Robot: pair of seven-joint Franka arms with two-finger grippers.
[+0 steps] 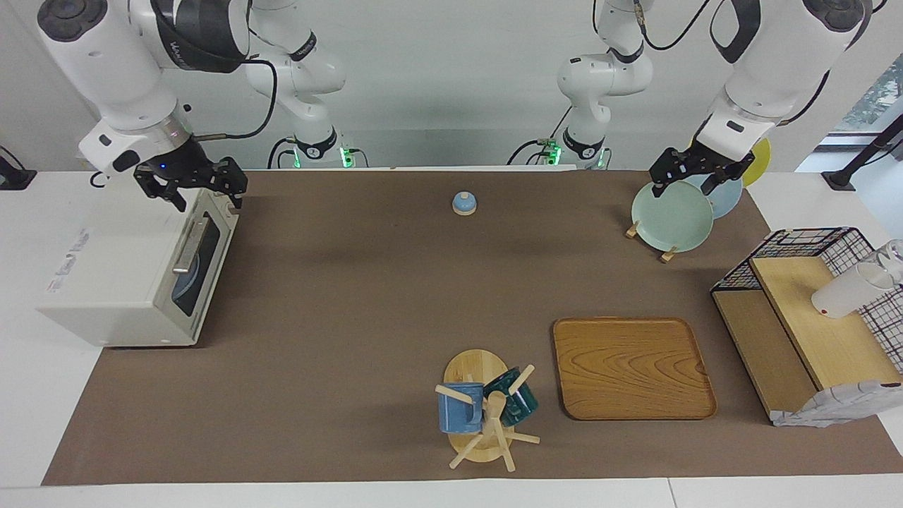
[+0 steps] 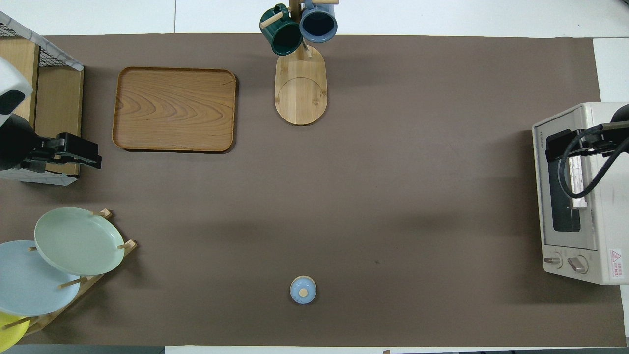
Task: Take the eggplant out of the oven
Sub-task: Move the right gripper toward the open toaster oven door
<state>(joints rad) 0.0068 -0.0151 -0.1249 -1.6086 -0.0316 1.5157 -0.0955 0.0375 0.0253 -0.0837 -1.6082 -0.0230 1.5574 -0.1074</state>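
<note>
At the right arm's end of the table stands the toaster oven, its glass door shut, and I take it as my landmark. My right gripper hangs over the oven's top front edge, just above the bar handle, fingers spread with nothing between them. I cannot see the eggplant in either view; through the window I make out only a bluish, plate-like shape, so I judge it must be inside, hidden. The step in hand, as I read it, is opening the door. Next I would need to bring the fingers down around the handle, close on it and swing the door down and away from the oven. Well apart from the oven, toward the left arm's end, my left gripper waits between the wooden shelf unit and the plate rack, fingers apart and empty.
</note>
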